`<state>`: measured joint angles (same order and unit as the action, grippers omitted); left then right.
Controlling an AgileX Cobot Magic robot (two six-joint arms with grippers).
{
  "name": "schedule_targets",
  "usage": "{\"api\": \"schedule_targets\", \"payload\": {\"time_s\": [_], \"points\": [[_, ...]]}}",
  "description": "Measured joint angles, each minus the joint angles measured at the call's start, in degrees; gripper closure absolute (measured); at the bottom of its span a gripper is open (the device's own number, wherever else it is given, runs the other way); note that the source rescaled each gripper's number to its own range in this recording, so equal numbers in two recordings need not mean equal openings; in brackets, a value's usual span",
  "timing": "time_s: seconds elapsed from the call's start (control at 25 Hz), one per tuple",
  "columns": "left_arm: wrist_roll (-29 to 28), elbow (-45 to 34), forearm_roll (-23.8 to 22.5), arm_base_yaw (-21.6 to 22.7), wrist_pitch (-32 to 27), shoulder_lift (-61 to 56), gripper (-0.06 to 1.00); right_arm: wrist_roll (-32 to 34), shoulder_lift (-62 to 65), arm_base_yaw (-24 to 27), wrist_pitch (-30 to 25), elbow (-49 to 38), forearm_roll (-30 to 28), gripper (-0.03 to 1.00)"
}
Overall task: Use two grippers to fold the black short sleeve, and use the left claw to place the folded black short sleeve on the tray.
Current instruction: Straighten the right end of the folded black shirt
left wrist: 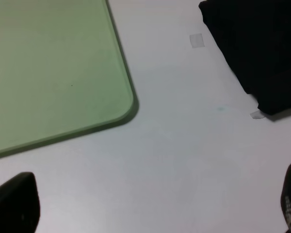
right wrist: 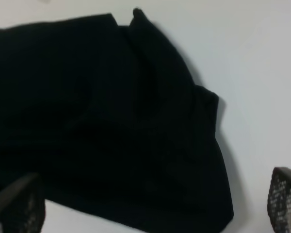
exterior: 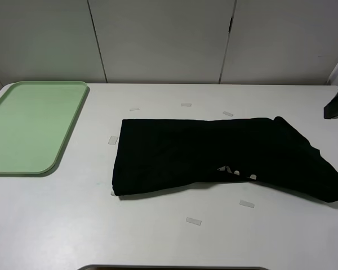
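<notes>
A dark edge [exterior: 174,268] borders the near side of the white table [exterior: 56,225]. Just beyond it, small tape marks [exterior: 193,221] lie around the black short sleeve [exterior: 214,160], which is folded into a long band across the table's middle and right. The left gripper [left wrist: 153,206] hovers spread wide over the table near the tray's corner, and the right gripper [right wrist: 150,208], equally spread, hangs above the shirt's right end, neither gripping anything. Farther back on the left lies the pale green tray [exterior: 34,126], well apart from the shirt.
</notes>
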<state>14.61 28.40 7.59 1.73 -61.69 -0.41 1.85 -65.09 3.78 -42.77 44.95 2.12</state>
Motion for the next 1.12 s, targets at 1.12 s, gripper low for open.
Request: {"api": "schedule_targets", "payload": {"time_s": [1.12], "points": [[0.0, 0.0, 0.0, 0.0, 0.0, 0.0, -0.05, -9.8, -45.3, 2.9, 6.8, 12.5, -2.1, -0.03]]}}
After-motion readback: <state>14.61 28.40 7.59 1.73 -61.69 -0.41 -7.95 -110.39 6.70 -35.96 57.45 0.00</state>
